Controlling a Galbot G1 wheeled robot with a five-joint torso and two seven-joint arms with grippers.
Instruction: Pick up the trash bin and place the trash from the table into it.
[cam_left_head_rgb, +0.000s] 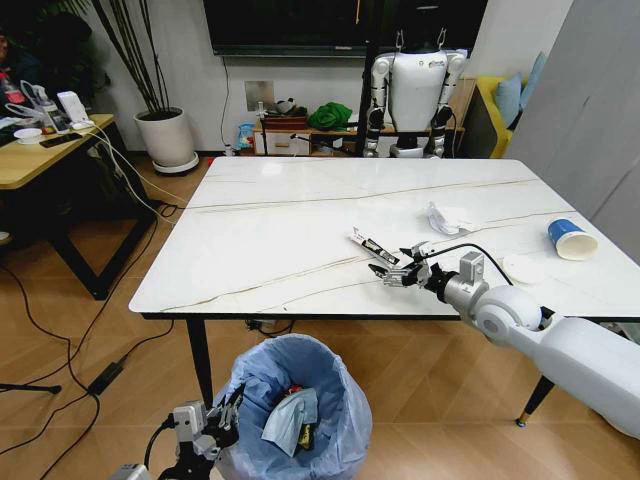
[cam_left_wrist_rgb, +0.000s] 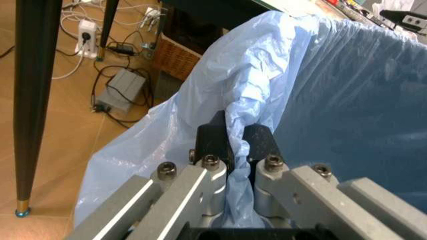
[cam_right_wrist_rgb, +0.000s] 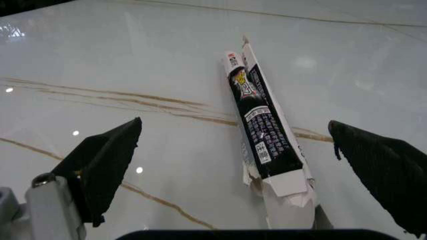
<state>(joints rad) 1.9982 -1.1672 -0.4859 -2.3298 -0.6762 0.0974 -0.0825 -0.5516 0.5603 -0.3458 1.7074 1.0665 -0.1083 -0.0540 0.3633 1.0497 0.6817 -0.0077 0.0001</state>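
Right gripper (cam_left_head_rgb: 392, 272) stretched low over the table (cam_left_head_rgb: 270, 240) near its front edge, jaws spread wide and holding nothing. Straight ahead of the fingertips (cam_right_wrist_rgb: 110, 155), lying flat on the marble: long thin black-white wrapper (cam_right_wrist_rgb: 261, 131), its torn near end sitting between the two open fingers, not touched by either as far as can be seen. In the head view the same wrapper (cam_left_head_rgb: 374, 247) just beyond and slightly to the left of the gripper tips. Farther beyond the right gripper and off to its right side: crumpled white tissue (cam_left_head_rgb: 447, 217); well apart toward the table's right edge, a blue-white paper cup (cam_left_head_rgb: 571, 239) tipped on its side; beside the arm's forearm, a white lid (cam_left_head_rgb: 523, 268) lying flat. Left gripper (cam_left_wrist_rgb: 235, 139) down below the table's front edge, clamped on the rim of the trash bin (cam_left_head_rgb: 295, 415), black pads (cam_left_wrist_rgb: 212, 137) pinching a bunched fold of the light-blue bag (cam_left_wrist_rgb: 220, 90) between them. Bin itself directly against that gripper on its right side, mouth open upward, some crumpled litter already inside, one red piece among it. Black table leg (cam_left_wrist_rgb: 30, 95) off to the outer side of the left gripper, with cables and a power brick on the wooden floor behind.
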